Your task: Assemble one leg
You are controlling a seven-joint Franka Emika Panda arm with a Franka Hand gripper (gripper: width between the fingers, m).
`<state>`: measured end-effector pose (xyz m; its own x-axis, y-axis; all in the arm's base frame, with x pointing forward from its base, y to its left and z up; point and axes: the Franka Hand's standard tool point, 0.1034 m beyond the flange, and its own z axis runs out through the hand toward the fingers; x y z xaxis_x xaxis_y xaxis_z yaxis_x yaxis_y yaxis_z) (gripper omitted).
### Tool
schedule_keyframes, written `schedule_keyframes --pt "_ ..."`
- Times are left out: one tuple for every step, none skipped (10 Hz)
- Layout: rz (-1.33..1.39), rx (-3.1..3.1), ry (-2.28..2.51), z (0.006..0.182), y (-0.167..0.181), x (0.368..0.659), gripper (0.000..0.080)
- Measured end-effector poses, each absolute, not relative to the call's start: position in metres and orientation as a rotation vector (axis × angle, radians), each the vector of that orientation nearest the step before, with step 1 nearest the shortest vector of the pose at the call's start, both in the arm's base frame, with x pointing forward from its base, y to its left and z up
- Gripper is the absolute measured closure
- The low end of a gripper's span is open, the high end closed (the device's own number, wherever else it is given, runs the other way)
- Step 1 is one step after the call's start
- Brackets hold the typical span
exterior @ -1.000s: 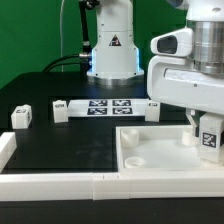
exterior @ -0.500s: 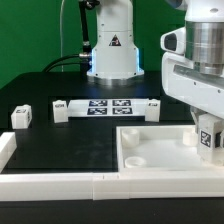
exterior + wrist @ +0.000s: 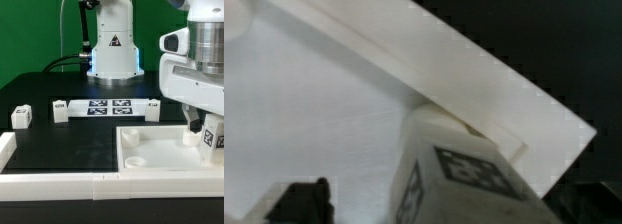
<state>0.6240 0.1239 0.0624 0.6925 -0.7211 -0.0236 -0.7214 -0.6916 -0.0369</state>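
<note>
My gripper [image 3: 205,135] is open around a small white leg [image 3: 212,138] with a black-and-white tag on its face. The leg is at the near right corner of the large white panel [image 3: 150,150], at the exterior view's right. In the wrist view the leg [image 3: 464,170] stands between my dark fingers [image 3: 299,203], with the panel's flat white surface [image 3: 313,100] and its raised rim behind it. Whether the leg's lower end touches the panel is hidden.
The marker board [image 3: 108,106] lies at the back middle. Three more small white legs stand on the black table: one at the left [image 3: 22,117], one beside the board's left end [image 3: 60,109], one beside its right end [image 3: 152,107]. A white wall [image 3: 60,183] borders the front.
The gripper has opened and let go of the leg, and the leg has turned at the panel's corner.
</note>
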Motion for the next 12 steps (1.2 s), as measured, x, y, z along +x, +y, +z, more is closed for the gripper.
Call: schedule_keyframes --pt "0.007 -2.904 1.078 0.0622 0.1253 0.6238 0.0155" --pt "0.003 -2.968 0.885 0.0622 0.1271 0.6234 0.0151" --pt "0.0 -3.009 0.734 0.0621 0.1303 0.6227 0.0151" --pt "-0.004 -3.051 0.533 0.0621 0.1298 0.6228 0.0151" --pt "-0.009 -3.08 0.344 0.0618 0.1289 0.6228 0.0151" --pt "-0.014 -3.104 0.125 0.0615 0.1282 0.6228 0.0151" --pt "-0.018 -3.111 -0.05 0.0615 0.1274 0.6231 0.0151" --pt "-0.021 -3.112 -0.195 0.0613 0.1251 0.624 0.0151" --pt "-0.024 -3.108 -0.376 0.0614 0.122 0.6247 0.0151" --pt "-0.023 -3.103 -0.419 0.0612 0.1216 0.6246 0.0151" --pt "-0.023 -3.103 -0.421 0.0611 0.1214 0.6246 0.0173" --pt "-0.023 -3.104 -0.419 0.0611 0.1213 0.6246 0.0173"
